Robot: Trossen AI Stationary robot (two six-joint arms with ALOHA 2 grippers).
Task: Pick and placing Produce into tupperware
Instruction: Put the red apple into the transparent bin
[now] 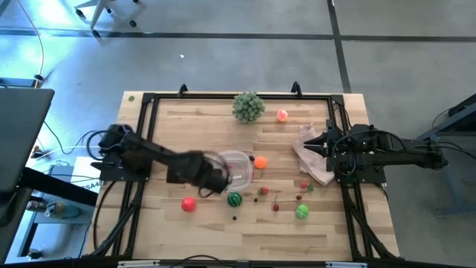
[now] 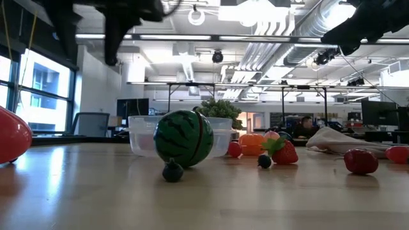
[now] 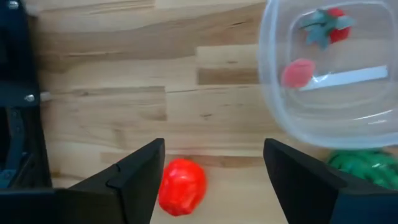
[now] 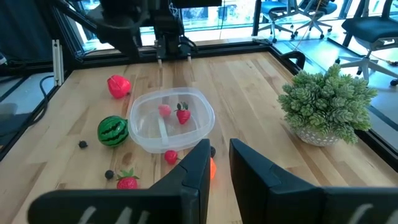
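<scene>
The clear tupperware (image 1: 239, 157) stands mid-table and holds a strawberry (image 3: 326, 28) and a pink ball (image 3: 298, 73). My left gripper (image 1: 216, 184) hangs open in the air just left of it. In its wrist view the gripper (image 3: 214, 146) looks down on a red ball (image 3: 182, 186) lying on the wood. A striped green ball (image 1: 235, 199) rests near the container's near side, an orange ball (image 1: 260, 161) at its right. More balls and berries lie scattered to the right. My right gripper (image 1: 321, 145) waits at the table's right side, narrowly open.
A bushy pale-green potted plant stands at the far edge, with a pink-red ball (image 1: 282, 115) beside it. A pinkish-white bag (image 1: 312, 160) lies under the right gripper. A green ball (image 1: 302, 212) and small berries lie near front right. Black frame rails (image 1: 141, 141) border the table.
</scene>
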